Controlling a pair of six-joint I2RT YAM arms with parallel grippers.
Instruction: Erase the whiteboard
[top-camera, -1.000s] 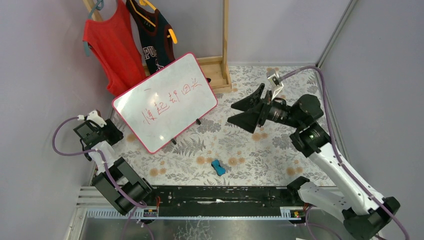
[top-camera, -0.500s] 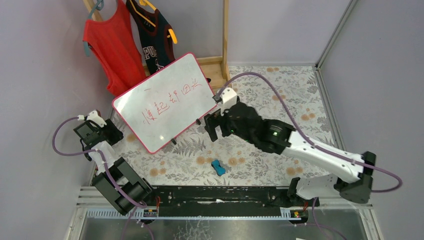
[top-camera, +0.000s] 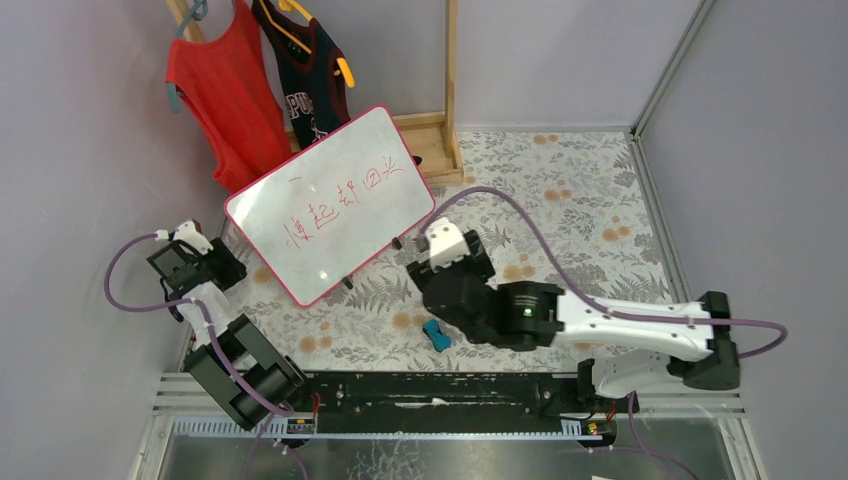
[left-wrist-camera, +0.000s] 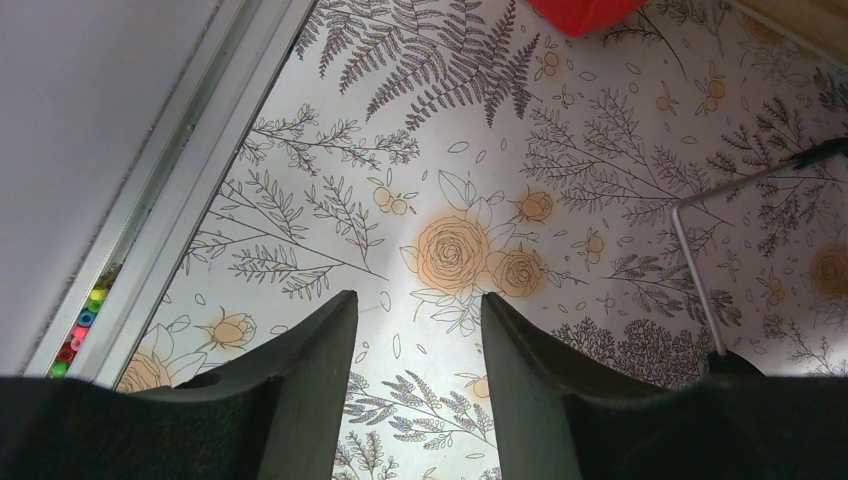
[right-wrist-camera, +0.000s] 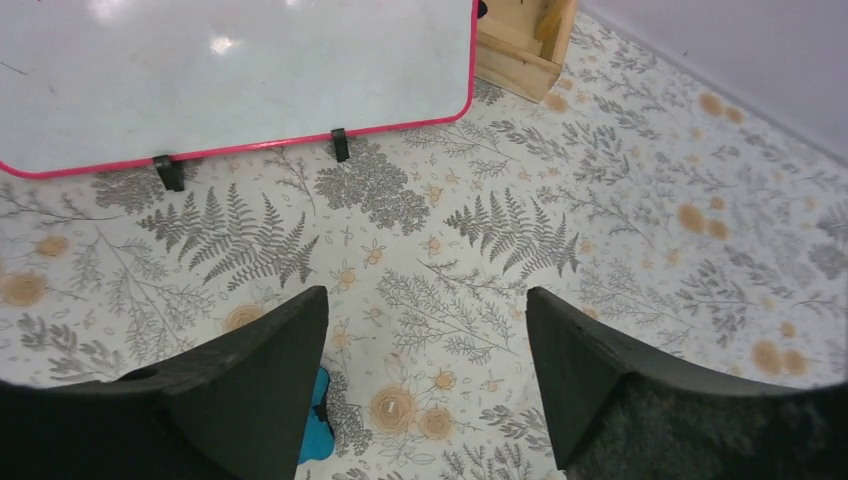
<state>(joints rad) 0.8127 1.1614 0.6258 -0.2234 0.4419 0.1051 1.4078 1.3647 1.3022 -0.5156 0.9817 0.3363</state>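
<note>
1. Two arms work over a table covered in a floral cloth (top-camera: 560, 180), seen from the top camera.
2. The whiteboard (top-camera: 330, 205) stands on the far left part of the table, propped at a slant on small black feet (right-wrist-camera: 168, 172). It has a thin pink-red frame and rounded corners.
3. Red marker writing (top-camera: 340, 205) runs in one line across the board's face.
4. The right arm reaches in low across the middle of the table. The right gripper (right-wrist-camera: 425, 300) hangs over the cloth just in front of the board's lower edge, touching nothing.
5. Its two dark fingers (right-wrist-camera: 270, 380) stand well apart, with cloth and part of a small blue object showing between them.
6. The small blue object (top-camera: 436, 334) lies on the cloth near the front edge. In the right wrist view it peeks out beside the left-hand finger, just inside the gap.
7. The left arm is folded back at the table's left edge, well apart from the board's face.
8. The left gripper (left-wrist-camera: 418, 305) points down at the cloth; its fingers are parted and hold nothing.
9. A thin bent metal rod (left-wrist-camera: 690, 260) shows to the right in the left wrist view.
10. Behind the board a red tank top (top-camera: 225, 95) and a dark jersey (top-camera: 310, 75) hang on a wooden rack (top-camera: 450, 90).
</note>
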